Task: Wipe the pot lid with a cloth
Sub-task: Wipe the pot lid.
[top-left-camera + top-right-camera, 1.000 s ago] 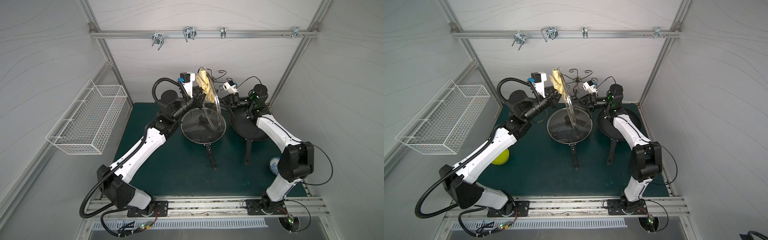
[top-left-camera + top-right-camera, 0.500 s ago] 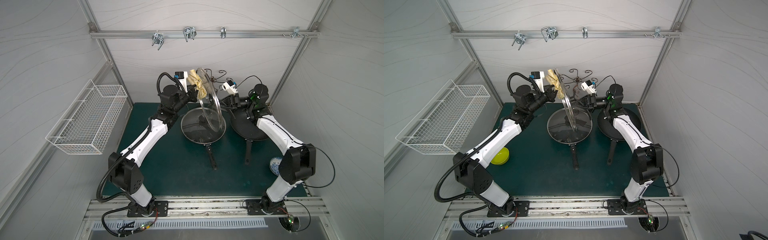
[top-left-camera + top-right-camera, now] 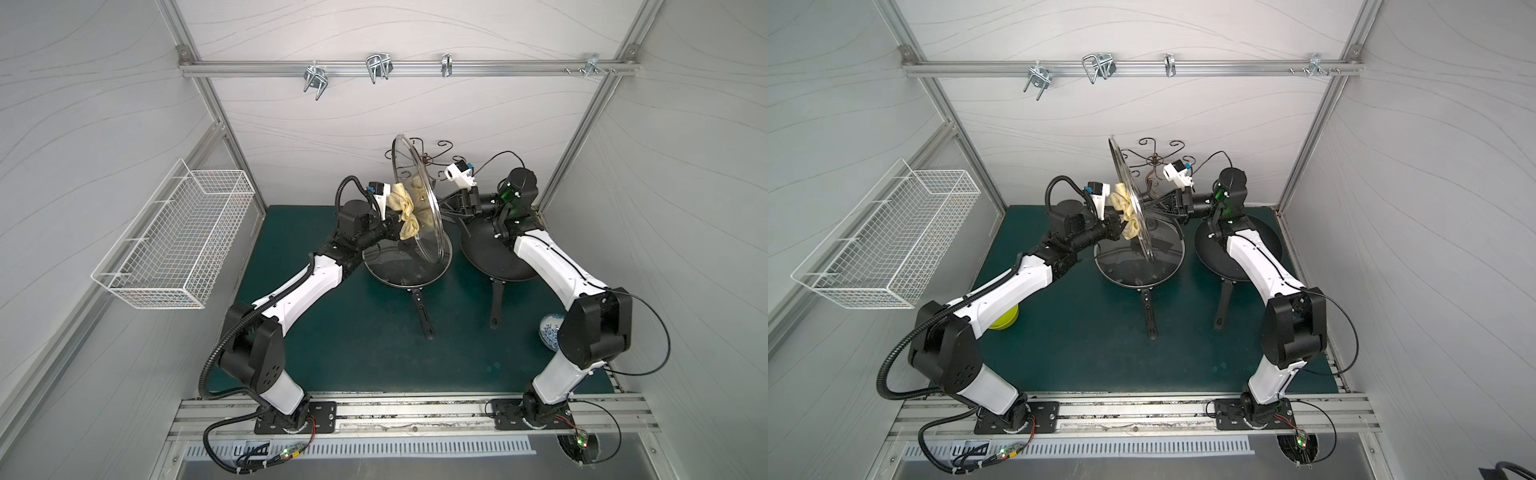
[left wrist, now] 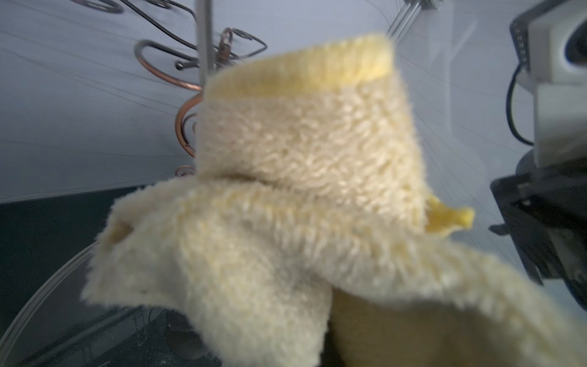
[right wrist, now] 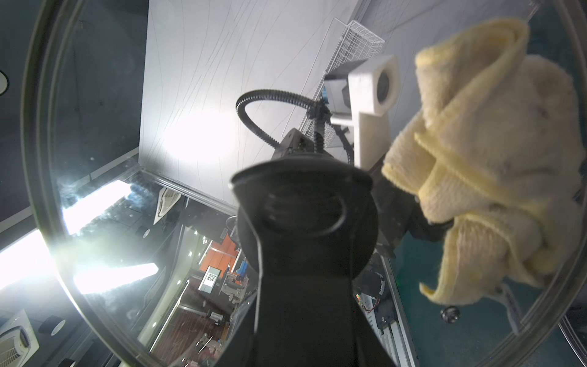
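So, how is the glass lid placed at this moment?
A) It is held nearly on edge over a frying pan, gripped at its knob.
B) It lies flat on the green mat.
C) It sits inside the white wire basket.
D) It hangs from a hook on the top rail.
A: the glass lid stands nearly on edge over the frying pan, with the right gripper shut on its knob.

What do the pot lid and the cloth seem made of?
The pot lid: seemingly clear glossy glass, metal-looking rim; the cloth shows through it, lights reflect. The cloth: soft matte pale yellow fabric, perhaps terry; fuzzy pile visible.
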{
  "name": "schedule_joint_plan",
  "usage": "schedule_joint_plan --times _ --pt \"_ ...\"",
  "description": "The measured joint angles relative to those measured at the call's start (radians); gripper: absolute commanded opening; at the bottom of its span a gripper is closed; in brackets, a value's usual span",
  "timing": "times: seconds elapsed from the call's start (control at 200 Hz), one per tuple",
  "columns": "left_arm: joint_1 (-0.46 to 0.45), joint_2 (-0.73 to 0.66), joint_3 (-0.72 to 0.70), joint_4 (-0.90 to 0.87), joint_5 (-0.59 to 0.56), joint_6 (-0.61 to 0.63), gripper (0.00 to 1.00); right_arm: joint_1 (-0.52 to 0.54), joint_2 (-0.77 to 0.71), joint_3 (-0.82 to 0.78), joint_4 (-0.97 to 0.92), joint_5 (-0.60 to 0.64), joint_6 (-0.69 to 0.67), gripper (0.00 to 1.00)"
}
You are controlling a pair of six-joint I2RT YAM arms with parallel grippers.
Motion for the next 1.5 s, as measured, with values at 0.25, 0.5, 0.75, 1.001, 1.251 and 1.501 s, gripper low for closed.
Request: schedule_joint_plan --times 0.25,0.5,0.75,1.001,1.251,1.501 --pt "-0.069 -0.080 -0.041 -0.029 0.090 0.103 0.00 -0.010 0.000 0.000 0.000 0.004 0.000 0.00" --pt "-0.105 -0.131 -0.042 -0.064 0.177 0.150 0.00 -0.017 0.000 0.000 -0.001 0.004 0.000 0.00" --pt "-0.132 -0.192 -0.039 -0.113 0.251 0.189 0.00 -0.016 0.012 0.000 -0.014 0.007 0.000 0.00" --pt "-0.135 -0.213 0.027 -0.129 0.261 0.203 0.00 -0.016 0.017 -0.001 -0.037 0.023 0.000 0.00" --pt "-0.139 -0.222 0.078 -0.076 0.167 0.206 0.00 -0.014 0.017 -0.002 -0.041 0.027 0.000 0.00" --pt "-0.138 -0.202 0.143 -0.025 -0.013 0.247 0.00 -0.006 0.017 -0.028 -0.041 0.029 -0.004 0.00"
